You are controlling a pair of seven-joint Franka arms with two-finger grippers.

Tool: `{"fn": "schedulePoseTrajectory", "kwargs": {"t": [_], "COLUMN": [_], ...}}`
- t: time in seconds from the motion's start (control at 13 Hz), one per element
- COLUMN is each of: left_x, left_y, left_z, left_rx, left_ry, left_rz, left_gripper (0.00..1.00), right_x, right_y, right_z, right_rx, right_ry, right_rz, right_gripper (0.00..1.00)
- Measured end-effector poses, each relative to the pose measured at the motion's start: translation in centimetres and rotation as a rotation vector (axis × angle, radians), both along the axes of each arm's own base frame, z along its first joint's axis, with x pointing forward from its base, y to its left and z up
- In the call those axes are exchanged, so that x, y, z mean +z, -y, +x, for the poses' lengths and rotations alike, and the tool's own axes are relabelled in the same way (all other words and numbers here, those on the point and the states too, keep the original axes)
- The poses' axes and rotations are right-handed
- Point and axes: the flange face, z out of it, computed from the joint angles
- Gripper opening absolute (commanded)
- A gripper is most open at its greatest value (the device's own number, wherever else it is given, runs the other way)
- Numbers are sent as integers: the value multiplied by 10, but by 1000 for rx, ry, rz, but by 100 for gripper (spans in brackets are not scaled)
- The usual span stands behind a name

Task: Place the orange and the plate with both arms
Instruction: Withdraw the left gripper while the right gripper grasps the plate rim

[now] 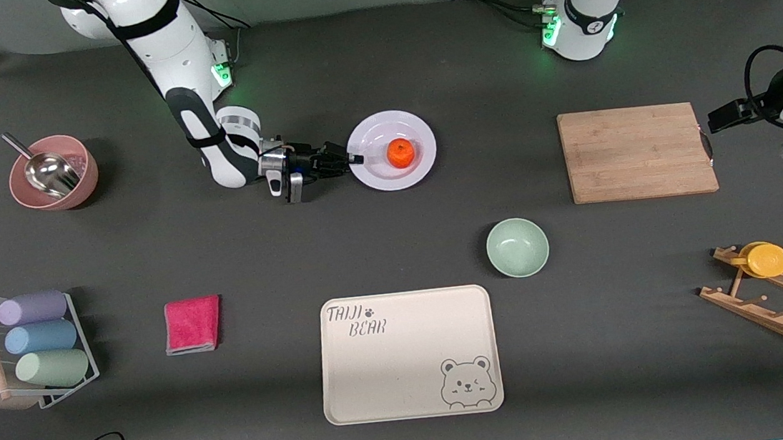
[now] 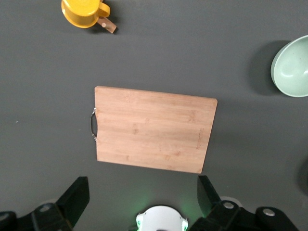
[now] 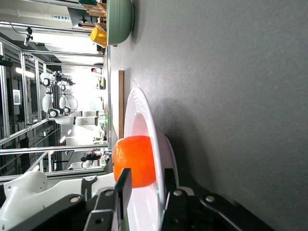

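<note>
The orange (image 1: 400, 153) sits in the middle of the white plate (image 1: 418, 127), which lies flat on the dark table. My right gripper (image 1: 355, 159) is low at the plate's rim on the right arm's side. In the right wrist view the gripper (image 3: 146, 175) is open, with one finger above the rim and one below it; the plate (image 3: 139, 110) and orange (image 3: 134, 159) are just ahead of it. My left gripper (image 1: 721, 119) is open and empty, high over the table beside the wooden cutting board (image 1: 636, 152); in the left wrist view (image 2: 142, 192) its fingers stand wide apart.
A pale-green bowl (image 1: 517, 247) and a cream bear tray (image 1: 408, 353) lie nearer the camera than the plate. A pink cloth (image 1: 192, 324), a cup rack (image 1: 37, 340) and a pink bowl with a scoop (image 1: 53, 173) are toward the right arm's end. A yellow cup (image 1: 767, 259) rests on a wooden rack.
</note>
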Motion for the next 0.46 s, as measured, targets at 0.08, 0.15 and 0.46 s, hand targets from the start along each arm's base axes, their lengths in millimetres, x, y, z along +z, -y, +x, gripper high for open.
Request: {"fn": "schedulePoseTrajectory", "kwargs": {"t": [0.08,0.15,0.46], "left_x": [6,6,-31], "left_y": [-2,-5,-1], "left_z": [-1,-2,13], "left_rx": [4,10,4], "left_ry": [-7,-13,-81], "left_rz": [2,4,9], "left_gripper": [100,100,100], "right_x": [0,-1,-2], "right_y": [0,0,2], "right_z": [0,1,0], "right_rx": [-1,-1,6], "right_ry": [0,0,27], "right_rz": [0,0,-5], "right_gripper": [29,20,0]}}
